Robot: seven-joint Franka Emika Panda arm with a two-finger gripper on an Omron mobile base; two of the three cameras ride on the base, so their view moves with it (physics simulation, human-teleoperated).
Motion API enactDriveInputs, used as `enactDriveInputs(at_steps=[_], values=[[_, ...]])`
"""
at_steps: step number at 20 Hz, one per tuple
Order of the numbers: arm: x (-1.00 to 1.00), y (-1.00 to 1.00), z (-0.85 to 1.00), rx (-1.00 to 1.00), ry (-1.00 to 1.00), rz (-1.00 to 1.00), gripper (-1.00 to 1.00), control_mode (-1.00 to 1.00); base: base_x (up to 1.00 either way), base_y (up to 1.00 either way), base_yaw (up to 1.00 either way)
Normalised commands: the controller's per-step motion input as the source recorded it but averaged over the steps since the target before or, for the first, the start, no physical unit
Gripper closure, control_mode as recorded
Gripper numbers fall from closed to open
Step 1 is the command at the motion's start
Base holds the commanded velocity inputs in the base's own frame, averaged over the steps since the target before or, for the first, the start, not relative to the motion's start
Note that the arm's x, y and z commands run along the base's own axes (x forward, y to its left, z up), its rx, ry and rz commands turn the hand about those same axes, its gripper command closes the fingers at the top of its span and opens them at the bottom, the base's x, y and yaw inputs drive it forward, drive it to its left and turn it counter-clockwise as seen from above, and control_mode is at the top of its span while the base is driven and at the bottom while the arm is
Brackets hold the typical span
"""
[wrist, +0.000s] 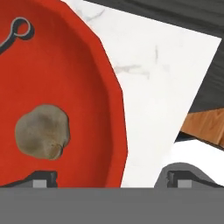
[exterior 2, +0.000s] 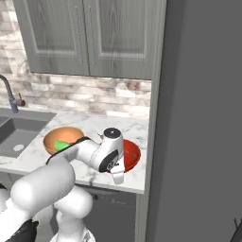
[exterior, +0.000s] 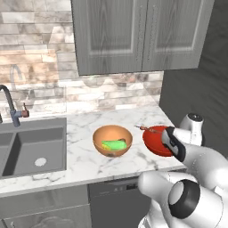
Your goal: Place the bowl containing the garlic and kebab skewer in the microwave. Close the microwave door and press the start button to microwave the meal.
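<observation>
The glossy red bowl [wrist: 65, 87] sits at the right end of the marble counter [exterior: 80, 129], close to its front edge. In it lie the brownish-grey garlic [wrist: 42, 131] and the kebab skewer [exterior: 149, 129], whose ring end [wrist: 17, 30] shows in the hand view. My gripper [wrist: 113, 178] is open and hangs low over the bowl's near rim [exterior 2: 132, 153]. One fingertip [wrist: 41, 179] is over the bowl's inside, the other over the counter outside. The arm covers part of the bowl in both base views. The microwave and its door are out of view.
An orange-tan bowl [exterior: 112, 140] with a green item stands just left of the red one. A sink [exterior: 31, 151] with a faucet [exterior: 11, 107] lies at the left. Grey cabinets [exterior: 133, 35] hang overhead. A tall dark panel [exterior 2: 198, 118] bounds the counter's right end.
</observation>
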Motion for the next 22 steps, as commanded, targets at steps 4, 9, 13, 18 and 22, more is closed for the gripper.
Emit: enactDriveInputs(at_steps=[4, 9, 13, 18, 22], values=[[0.2, -0.03, -0.25, 0.0, 0.0, 0.0, -1.0, -1.0, 0.0, 0.0, 0.0], [0.21, 0.0, -0.21, 0.0, 0.02, 0.0, -1.0, -1.0, 0.0, 0.0, 0.0], [0.1, 0.0, -0.11, 0.0, 0.01, 0.0, 1.0, -1.0, 0.0, 0.0, 0.0], [0.0, 0.0, 0.0, 0.0, 0.0, 0.0, 1.0, -1.0, 0.0, 0.0, 0.0], [0.0, 0.0, 0.01, 0.0, -0.02, 0.0, 1.0, -1.0, 0.0, 0.0, 0.0]])
